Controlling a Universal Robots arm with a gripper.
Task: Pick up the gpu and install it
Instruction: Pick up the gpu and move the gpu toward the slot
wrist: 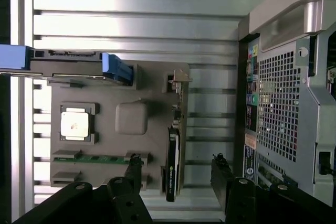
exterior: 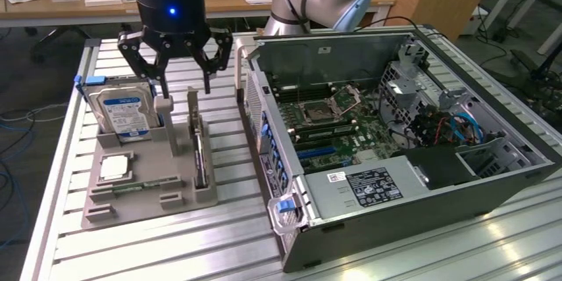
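Note:
The gpu [exterior: 201, 159] is a thin dark card standing on edge in a slot of the grey holder tray [exterior: 149, 162], at the exterior view's left of the computer case [exterior: 395, 129]. My gripper [exterior: 185, 90] hangs open above the tray's far end, over the gpu's metal bracket end, holding nothing. In the wrist view the gpu [wrist: 172, 163] runs as a slim black strip, and the open gripper [wrist: 176, 161] straddles it with one dark fingertip [wrist: 134, 162] on each side, clear of the card.
A silver hard drive [exterior: 123, 113] with a blue-white label stands upright in the tray beside the gripper. A small square chip [exterior: 116, 168] and a green memory stick [wrist: 100, 157] lie in the tray. The case lies open, showing its motherboard [exterior: 320, 123].

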